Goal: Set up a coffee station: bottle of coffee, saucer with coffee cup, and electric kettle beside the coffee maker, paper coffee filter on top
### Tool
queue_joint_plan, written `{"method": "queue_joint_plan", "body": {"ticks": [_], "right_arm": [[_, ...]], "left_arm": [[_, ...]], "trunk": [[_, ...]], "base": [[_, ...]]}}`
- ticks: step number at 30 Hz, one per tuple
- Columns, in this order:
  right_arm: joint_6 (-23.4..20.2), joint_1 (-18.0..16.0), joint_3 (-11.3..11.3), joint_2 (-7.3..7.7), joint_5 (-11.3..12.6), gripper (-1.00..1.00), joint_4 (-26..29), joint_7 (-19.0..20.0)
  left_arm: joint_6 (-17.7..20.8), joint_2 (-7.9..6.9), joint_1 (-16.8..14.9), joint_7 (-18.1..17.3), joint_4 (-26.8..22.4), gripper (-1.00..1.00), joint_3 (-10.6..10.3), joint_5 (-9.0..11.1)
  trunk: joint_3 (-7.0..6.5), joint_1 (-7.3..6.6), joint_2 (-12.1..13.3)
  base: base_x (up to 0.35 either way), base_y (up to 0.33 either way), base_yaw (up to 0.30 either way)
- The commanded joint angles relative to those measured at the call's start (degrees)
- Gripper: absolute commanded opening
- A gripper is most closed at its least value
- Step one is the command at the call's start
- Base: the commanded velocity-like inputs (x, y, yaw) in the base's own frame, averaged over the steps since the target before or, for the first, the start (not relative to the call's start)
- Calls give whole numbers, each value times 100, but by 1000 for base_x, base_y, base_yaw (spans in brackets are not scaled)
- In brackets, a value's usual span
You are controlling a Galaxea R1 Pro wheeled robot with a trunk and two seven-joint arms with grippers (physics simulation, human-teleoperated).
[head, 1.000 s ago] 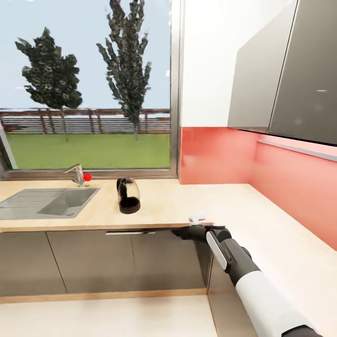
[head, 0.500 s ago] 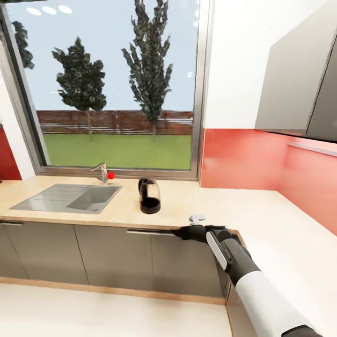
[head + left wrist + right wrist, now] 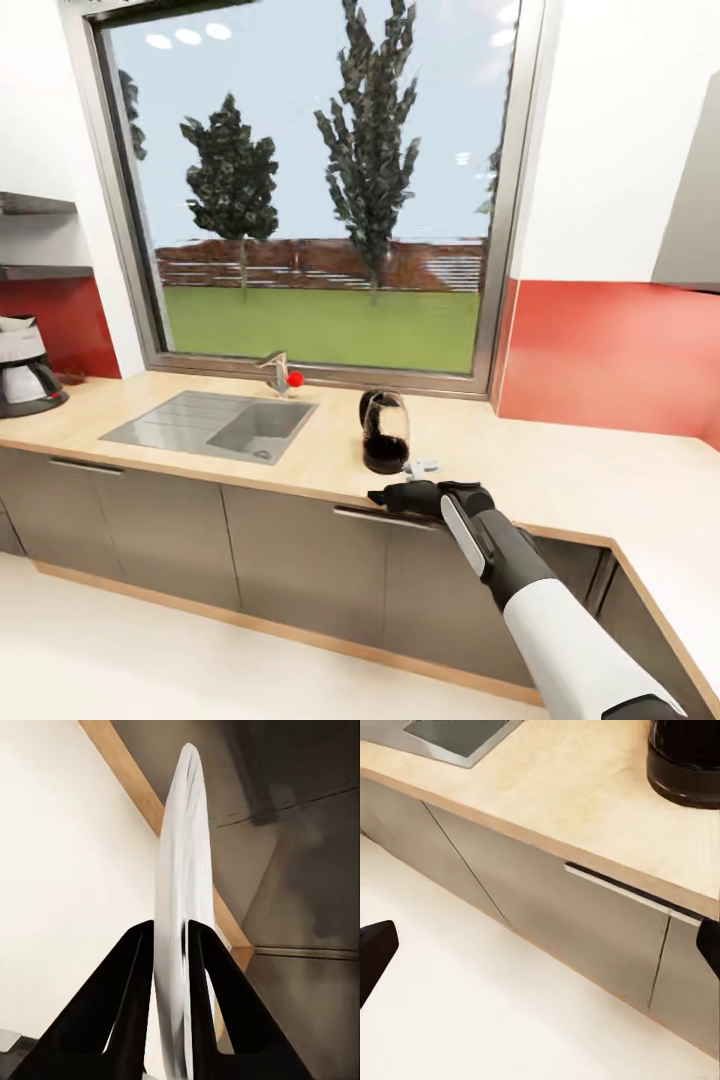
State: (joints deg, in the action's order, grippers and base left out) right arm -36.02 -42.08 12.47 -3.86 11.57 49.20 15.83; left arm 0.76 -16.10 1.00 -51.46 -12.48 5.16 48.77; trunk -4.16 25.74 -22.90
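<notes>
My left gripper [image 3: 169, 927] is shut on the white saucer [image 3: 180, 832], held edge-on between its black fingers above floor and cabinet fronts. My right gripper [image 3: 388, 495] reaches forward just below the countertop [image 3: 560, 470] edge; in its wrist view the fingers [image 3: 375, 949] stand wide apart, open and empty. The glass electric kettle [image 3: 385, 432] stands on the countertop just beyond it, also seen as a dark base [image 3: 686, 761]. The coffee maker [image 3: 24, 376] stands at the far left. A small white thing [image 3: 422, 465] sits above my right wrist; I cannot tell what it is. The bottle of coffee, paper coffee filter and coffee cup are out of view.
A steel sink [image 3: 215, 424] with a red-knobbed tap [image 3: 280, 374] lies left of the kettle under a big window. Dark grey cabinets [image 3: 290, 560] with a bar handle [image 3: 630, 894] run below. Two dark boards [image 3: 30, 270] hang on the wall at far left. The counter turns a corner at right.
The whole picture has shifted rightward, so the camera has turned left; the coffee maker and wall boards have come into view. My right arm holds the same pose in the picture.
</notes>
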Motion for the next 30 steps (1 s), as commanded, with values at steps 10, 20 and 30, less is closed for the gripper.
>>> {"method": "queue_joint_plan", "body": {"ticks": [10,20,30], "right_arm": [[-27,-2,1,-1,21,100,9,-1],[-27,-2,1,-1,21,100,10,-1],[-27,-2,1,-1,21,100,9,-1]], "left_arm": [[-21,-3,6,5,-8,-100,29,-26],[-23,-8,6,4,0,-100,29,-26],[-23,0,6,13,-1,-100,29,-26]], "trunk": [[-30,5,-2],[-64,5,-2],[-110,5,-2]], "base": [[277,241,265],[277,241,266],[287,212,256]]}}
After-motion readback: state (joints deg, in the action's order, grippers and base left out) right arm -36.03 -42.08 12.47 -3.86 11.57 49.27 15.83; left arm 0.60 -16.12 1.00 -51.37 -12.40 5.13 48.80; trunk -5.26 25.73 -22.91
